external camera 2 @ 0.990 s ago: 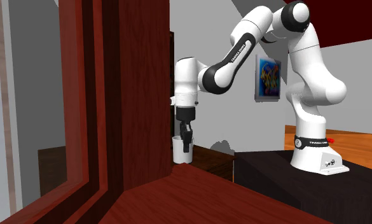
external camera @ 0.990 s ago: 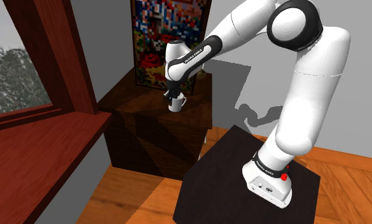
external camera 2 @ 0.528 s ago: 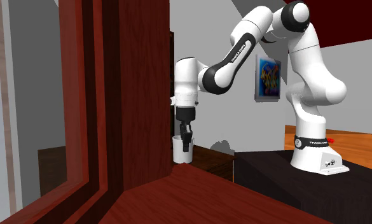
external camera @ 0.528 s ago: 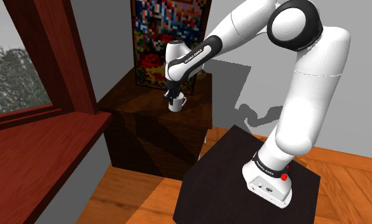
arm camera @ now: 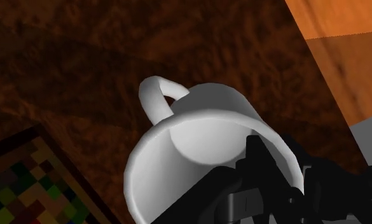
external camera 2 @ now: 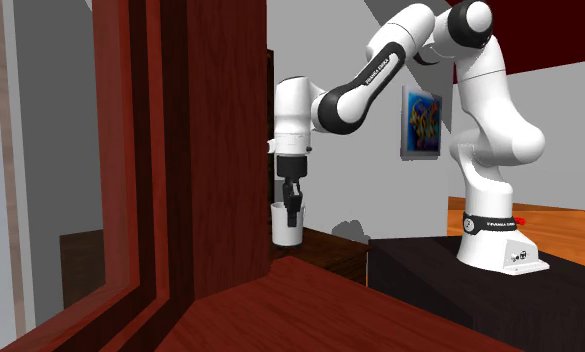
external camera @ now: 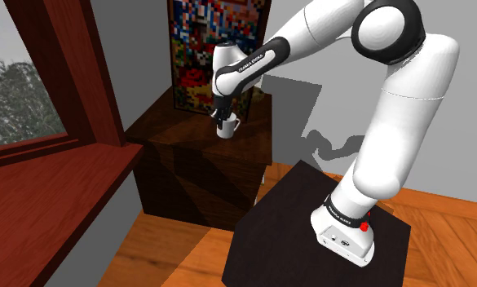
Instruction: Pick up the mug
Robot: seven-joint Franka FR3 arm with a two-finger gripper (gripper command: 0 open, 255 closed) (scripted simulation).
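White Franka arm point(external camera: 395, 122) reached over the dark wooden cabinet point(external camera: 175, 151), hand pointing straight down so the fingers came at the rim from above. Mosaic picture point(external camera: 200, 49) leaned behind. White mug point(external camera: 226, 129) was upright over the cabinet top, whether touching it not clear. Gripper point(external camera: 221, 118) was clamped on the mug wall, one finger inside and one outside.

My arm point(external camera: 399, 122) arched high, forearm stretched out, wrist pointing straight down. My gripper point(external camera 2: 293, 212) vertical, fingers point(arm camera: 257, 159) clamped across mug point(arm camera: 197, 121) wall, one inside rim, one outside.
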